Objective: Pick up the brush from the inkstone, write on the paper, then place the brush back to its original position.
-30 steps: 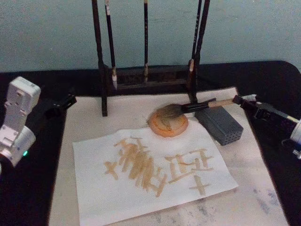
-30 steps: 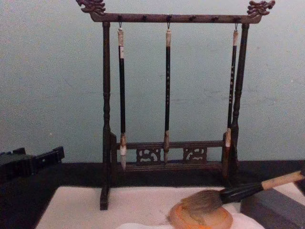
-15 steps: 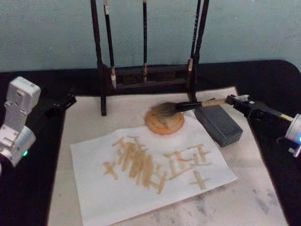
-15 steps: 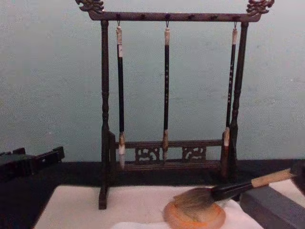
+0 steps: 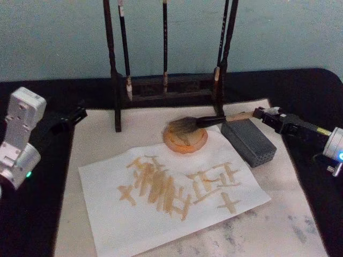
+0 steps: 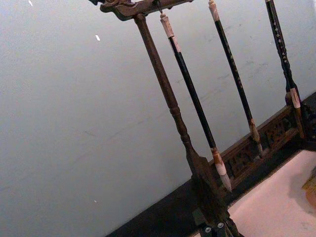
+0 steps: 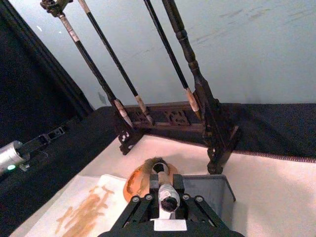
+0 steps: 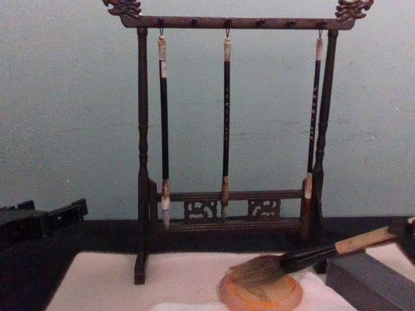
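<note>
The brush lies tilted, its bushy head resting in the round orange-brown inkstone and its tan handle rising to the right over the grey block. My right gripper is shut on the handle's end; in the right wrist view the handle tip sits between its fingers, with the inkstone beyond. The chest view shows the brush sloping down onto the inkstone. The white paper, covered in tan strokes, lies in front of the dish. My left gripper is parked at the far left.
A dark wooden rack with three slim hanging brushes stands just behind the inkstone. A grey slab-like block sits right of the dish, under the brush handle. Black cloth surrounds the pale mat.
The right gripper has shifted slightly left with the brush, and the brush head has moved left together with the inkstone. The left arm has not moved.
</note>
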Motion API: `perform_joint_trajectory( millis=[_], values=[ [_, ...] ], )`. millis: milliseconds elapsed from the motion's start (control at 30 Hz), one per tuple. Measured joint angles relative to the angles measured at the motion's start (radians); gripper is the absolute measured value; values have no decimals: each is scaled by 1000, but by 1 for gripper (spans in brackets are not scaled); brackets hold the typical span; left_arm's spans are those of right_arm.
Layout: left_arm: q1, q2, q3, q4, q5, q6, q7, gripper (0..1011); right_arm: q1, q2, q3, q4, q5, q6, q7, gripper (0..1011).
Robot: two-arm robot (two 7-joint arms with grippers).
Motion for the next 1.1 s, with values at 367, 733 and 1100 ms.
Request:
perform_joint_trajectory(
  millis=[367, 733, 1100],
  values=[
    [0, 0, 0, 0, 0, 0, 0, 1002, 7, 8, -11, -7, -18, 12, -24, 163],
    [0, 0, 0, 0, 0, 0, 0, 1002, 9, 9, -15, -8, -27, 16, -34, 262],
    [0, 0, 0, 0, 0, 0, 0, 1002, -36, 37, 2, -86, -7, 16, -54, 644]
  ],
)
